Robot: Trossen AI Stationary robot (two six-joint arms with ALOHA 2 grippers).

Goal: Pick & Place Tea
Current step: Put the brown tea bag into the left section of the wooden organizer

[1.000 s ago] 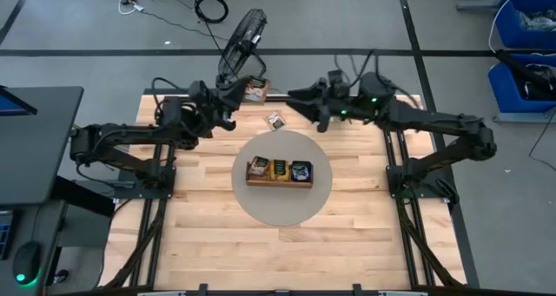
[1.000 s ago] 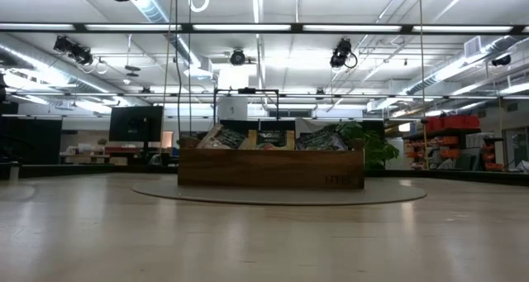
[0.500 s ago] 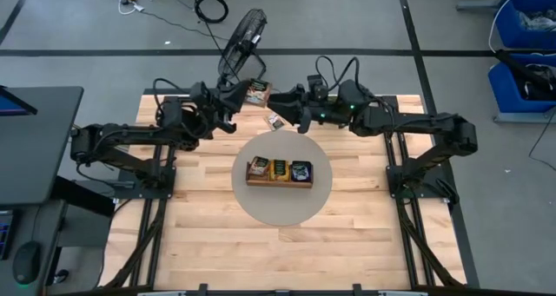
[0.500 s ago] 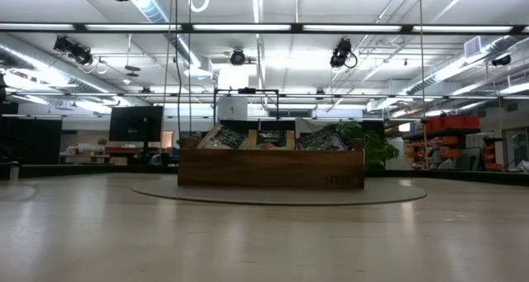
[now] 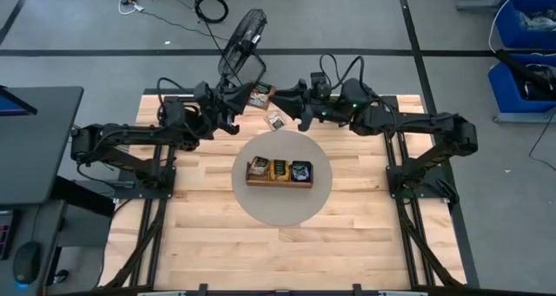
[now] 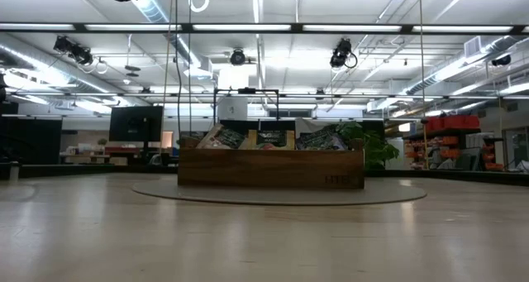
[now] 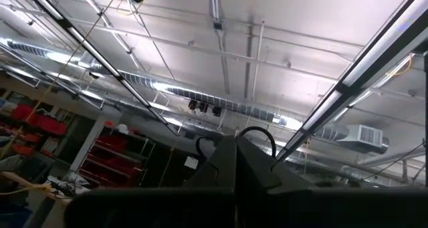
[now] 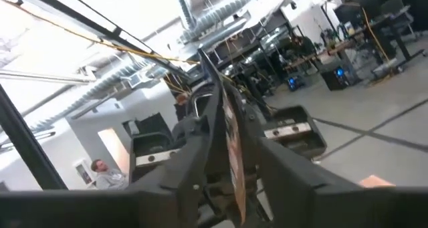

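A small tea packet (image 5: 261,94) is held up in the air near the table's far edge, between my two grippers. My left gripper (image 5: 247,99) is shut on it from the left. My right gripper (image 5: 280,95) meets it from the right, and its fingers close on the packet, which shows edge-on (image 8: 231,154) in the right wrist view. A second packet (image 5: 276,120) lies flat on the wood below them. The wooden tray (image 5: 280,171) holds several packets (image 6: 227,137) and stands on a round grey mat (image 5: 282,205). My left gripper pinches the packet's left edge (image 5: 253,95) between its two fingers, coming tilted upward from the table's left. The packet is lifted clear of the table. My right gripper has the same packet's thin edge (image 8: 227,131) between its two fingers, coming from the table's right.
A black fan (image 5: 241,37) stands just beyond the table's far edge, behind the grippers. The wood in front of the mat (image 5: 278,253) is bare. A black desk (image 5: 35,131) stands left of the table and blue bins (image 5: 526,44) stand far right.
My right gripper has moved toward the table's left, up to the packet held by my left gripper. The packet has shifted slightly toward the right.
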